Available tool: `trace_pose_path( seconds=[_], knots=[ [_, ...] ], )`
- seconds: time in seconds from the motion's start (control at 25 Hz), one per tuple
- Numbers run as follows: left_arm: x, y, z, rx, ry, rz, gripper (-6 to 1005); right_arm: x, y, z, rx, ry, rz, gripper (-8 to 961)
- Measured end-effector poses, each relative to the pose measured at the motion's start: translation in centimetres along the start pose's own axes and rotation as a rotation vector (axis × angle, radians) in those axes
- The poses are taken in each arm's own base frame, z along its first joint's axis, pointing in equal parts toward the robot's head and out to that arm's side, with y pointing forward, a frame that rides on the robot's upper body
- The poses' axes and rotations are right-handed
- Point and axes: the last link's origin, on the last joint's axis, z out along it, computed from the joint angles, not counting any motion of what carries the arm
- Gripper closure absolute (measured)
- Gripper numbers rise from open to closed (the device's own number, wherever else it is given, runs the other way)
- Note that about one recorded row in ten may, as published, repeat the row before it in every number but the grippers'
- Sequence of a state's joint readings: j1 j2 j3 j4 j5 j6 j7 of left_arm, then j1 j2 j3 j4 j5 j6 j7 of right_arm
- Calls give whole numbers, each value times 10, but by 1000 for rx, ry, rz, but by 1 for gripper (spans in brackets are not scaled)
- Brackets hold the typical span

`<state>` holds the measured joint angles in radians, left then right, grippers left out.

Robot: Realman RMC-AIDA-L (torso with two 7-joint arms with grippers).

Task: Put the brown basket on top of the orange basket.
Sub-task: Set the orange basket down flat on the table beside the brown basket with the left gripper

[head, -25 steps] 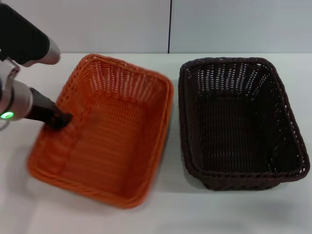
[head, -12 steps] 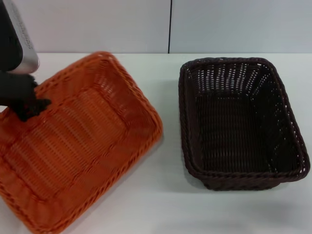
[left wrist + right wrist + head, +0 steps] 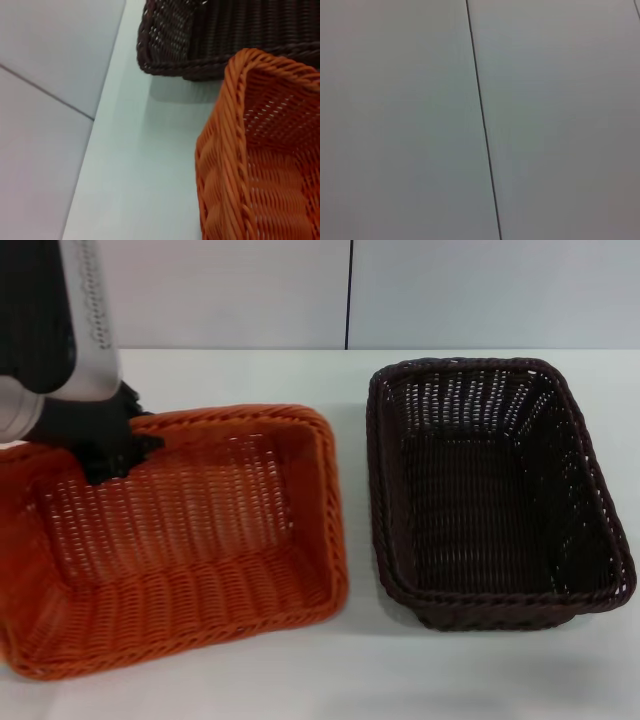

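Observation:
The orange basket [image 3: 200, 540] is held up over the left of the white table, its long side running left to right. My left gripper [image 3: 108, 462] is shut on its far rim near the middle. The brown basket [image 3: 490, 510] stands upright on the table at the right, a narrow gap away from the orange one, and is empty. The left wrist view shows a corner of the orange basket [image 3: 265, 165] close up and the brown basket [image 3: 210, 35] beyond it. My right gripper is out of view; its wrist view shows only wall.
The white table [image 3: 330, 670] has a bare strip along its front edge and between the baskets. A grey wall with a dark vertical seam [image 3: 349, 295] stands behind the table.
The orange basket has swung round in my left gripper, from slanting to being held with its long side left to right, and shifted left. The brown basket has not moved.

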<state>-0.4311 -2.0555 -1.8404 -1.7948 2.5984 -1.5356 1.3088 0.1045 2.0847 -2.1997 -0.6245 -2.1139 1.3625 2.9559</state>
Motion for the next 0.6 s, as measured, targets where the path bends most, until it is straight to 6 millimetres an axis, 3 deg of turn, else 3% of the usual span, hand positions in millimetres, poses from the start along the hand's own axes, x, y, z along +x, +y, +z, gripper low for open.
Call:
trace_pose_path(
  seconds=[0.4,0.6],
  knots=[
    [19,-9,33,-89,25,50,839,0,4,-2,-18,2,4,199],
    [27,-15,40,-92,39,55,840,0,4,-2,-20,2,3,199]
  ],
)
